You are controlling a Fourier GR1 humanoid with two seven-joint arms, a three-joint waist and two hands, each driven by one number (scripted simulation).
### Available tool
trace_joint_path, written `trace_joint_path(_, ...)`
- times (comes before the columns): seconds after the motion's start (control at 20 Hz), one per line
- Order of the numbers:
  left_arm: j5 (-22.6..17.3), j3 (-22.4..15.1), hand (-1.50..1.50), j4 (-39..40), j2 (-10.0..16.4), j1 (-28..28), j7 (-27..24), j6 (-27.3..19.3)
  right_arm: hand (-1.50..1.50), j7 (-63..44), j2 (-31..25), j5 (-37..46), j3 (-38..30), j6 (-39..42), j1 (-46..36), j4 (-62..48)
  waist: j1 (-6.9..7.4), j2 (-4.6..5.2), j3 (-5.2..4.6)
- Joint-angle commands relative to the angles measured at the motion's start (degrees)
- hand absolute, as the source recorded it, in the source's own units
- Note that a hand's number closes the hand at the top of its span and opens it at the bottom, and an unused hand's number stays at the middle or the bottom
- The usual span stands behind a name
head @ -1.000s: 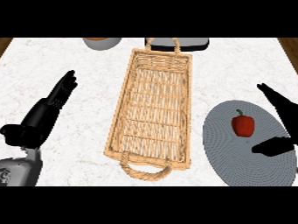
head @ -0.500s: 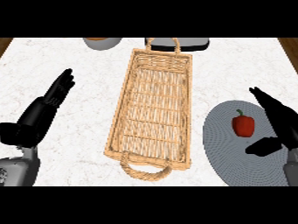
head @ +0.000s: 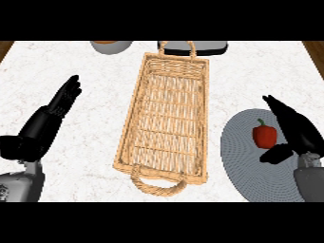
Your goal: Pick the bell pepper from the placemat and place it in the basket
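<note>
Since the bell pepper [head: 264,136] is hollow, it should prove light, stiff-walled and rather slick, best taken round its broad shoulders, not by the green stem; it stands on the grey placemat [head: 252,176], at 4 o'clock from the basket [head: 166,118]; the right hand [head: 299,129] lies just at its 3 o'clock, fingers straight, thumb apart, holding nothing; the left hand [head: 51,118], at 9 o'clock, is likewise straight-fingered; one pepper, one placemat, one basket, two hands.
</note>
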State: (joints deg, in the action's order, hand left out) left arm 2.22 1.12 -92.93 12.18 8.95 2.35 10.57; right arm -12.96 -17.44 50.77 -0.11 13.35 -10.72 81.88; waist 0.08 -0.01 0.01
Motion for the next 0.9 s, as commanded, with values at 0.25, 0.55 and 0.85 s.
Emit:
trace_joint_path(0.25, 2.53, 0.27, 0.0, 1.36, -2.4, -0.31, -2.06, -0.13, -1.5, -0.22, 1.19, 3.28, -1.43, -0.76, -4.2, -8.52, 0.06, 0.02, -0.01)
trace_joint_path(0.55, 0.66, 3.94, 0.0, 3.62, 0.47, 3.1, -1.33, 2.86, -1.5, 2.89, 0.29, 2.3, -1.39, 2.29, -3.38, -10.04, 0.0, 0.02, -0.01)
trace_joint_path(0.85, 1.33, 4.08, 0.0, 4.38, 0.32, -0.62, -5.08, 3.88, 1.5, 5.08, 1.86, 5.56, 1.88, 1.12, -3.98, -15.89, 0.15, 0.06, -0.02)
